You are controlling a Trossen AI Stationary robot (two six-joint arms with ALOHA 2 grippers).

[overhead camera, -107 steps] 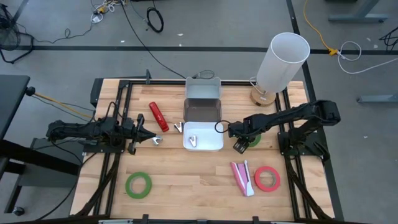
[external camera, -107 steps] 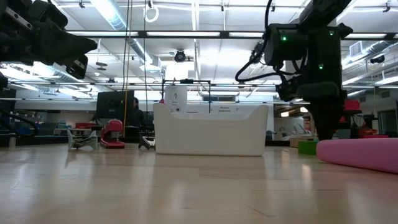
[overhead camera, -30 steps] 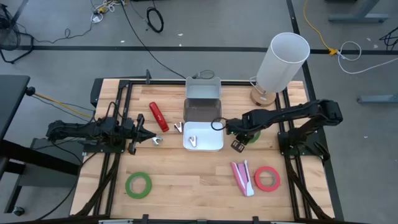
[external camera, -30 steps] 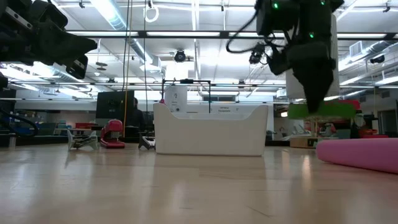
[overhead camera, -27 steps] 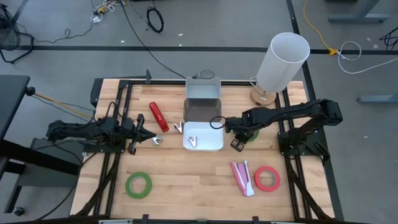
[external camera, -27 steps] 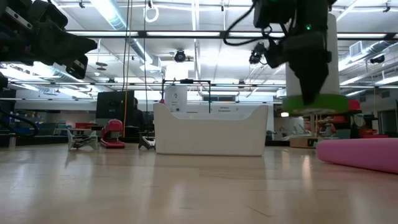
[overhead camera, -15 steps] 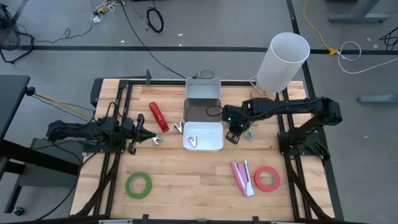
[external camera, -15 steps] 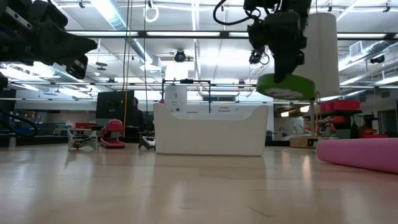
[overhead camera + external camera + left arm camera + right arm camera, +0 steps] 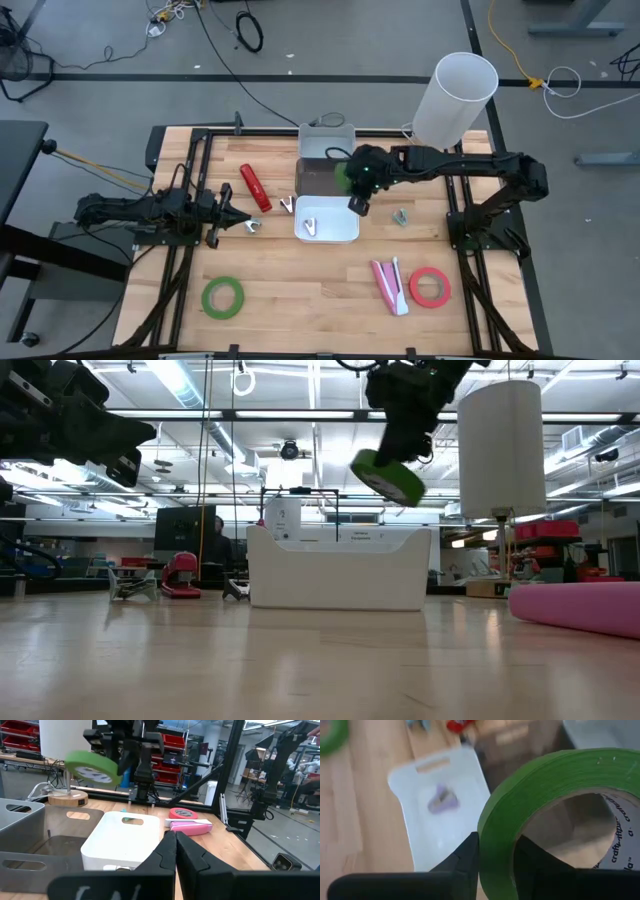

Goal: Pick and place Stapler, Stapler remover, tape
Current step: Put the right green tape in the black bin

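My right gripper [image 9: 352,190] is shut on a green tape roll [image 9: 388,477], high above the meeting of the grey bin [image 9: 326,150] and the white bin [image 9: 335,232]. A stapler remover [image 9: 310,227] lies in the white bin. On the table lie a red stapler [image 9: 255,187], a pink stapler [image 9: 390,285], a red tape roll [image 9: 429,287], a second green tape roll [image 9: 223,297] and a teal stapler remover [image 9: 400,216]. My left gripper [image 9: 228,214] stays shut at the table's left, with nothing in it. My right gripper pinches the green tape roll's wall [image 9: 495,852] with one finger [image 9: 470,855] outside the ring and the other finger [image 9: 535,865] inside its hole. The fingers slant down from the table's right side. The roll hangs tilted below them, clear of the bins.
A tall white cylinder on a wooden base [image 9: 455,100] stands at the far right corner. Two more stapler removers [image 9: 288,205] [image 9: 252,226] lie between my left gripper and the white bin. Black frame rails [image 9: 190,160] run along the table's sides.
My right gripper has risen and swung toward the table's left and far edge, from beside the white bin's right side to above the bins. It has rolled and tipped on the way. The green tape roll went with it, lifted higher and turned from level to tilted.
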